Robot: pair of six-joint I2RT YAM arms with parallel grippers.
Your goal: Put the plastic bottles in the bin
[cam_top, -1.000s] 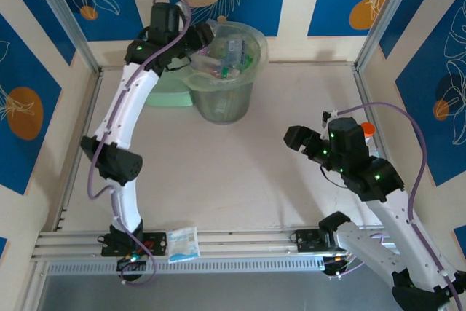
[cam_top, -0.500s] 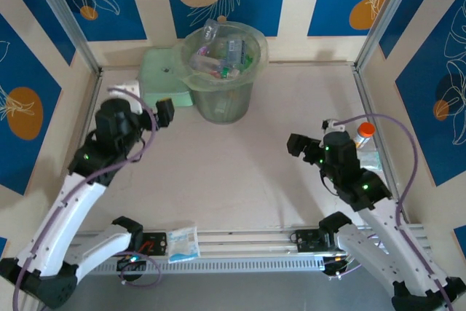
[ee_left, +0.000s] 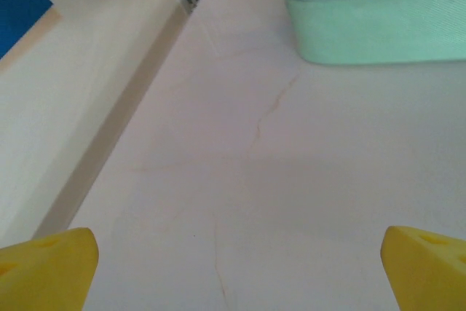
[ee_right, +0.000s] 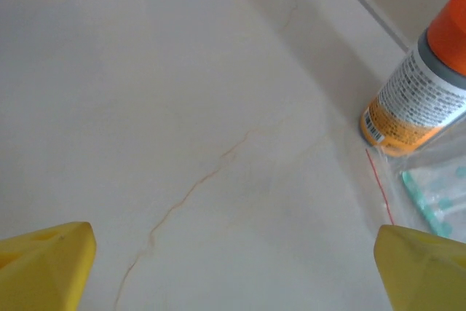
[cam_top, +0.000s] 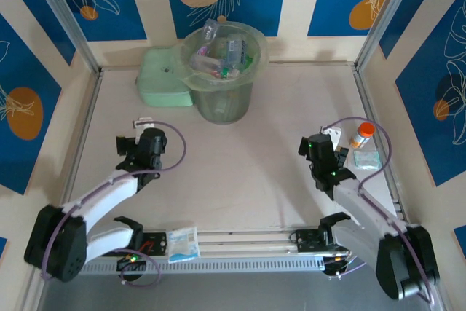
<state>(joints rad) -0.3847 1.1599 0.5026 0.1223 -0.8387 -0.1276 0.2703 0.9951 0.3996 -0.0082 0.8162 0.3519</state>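
Observation:
The bin [cam_top: 222,104], a tall pale-green translucent bucket with a clear liner, stands at the back of the table. Several plastic bottles [cam_top: 218,60] lie jumbled inside it, clear with blue labels and some green. My left gripper [cam_top: 131,143] sits low over the table at the left, well in front of the bin. Its yellow fingertips [ee_left: 51,267] stand wide apart with bare table between them. My right gripper [cam_top: 312,148] is low at the right, also open, and its yellow fingertips [ee_right: 47,264] have nothing between them.
A flat mint-green box [cam_top: 162,87] [ee_left: 371,23] lies left of the bin. A white bottle with an orange cap [cam_top: 362,135] [ee_right: 416,89] stands by the right wall, beside a clear bag [cam_top: 364,158] [ee_right: 437,187]. A small packet [cam_top: 183,244] rests on the front rail.
The left arm has drawn back from over the bin and folded down low at the left. The right arm has also lowered and folded back toward its base.

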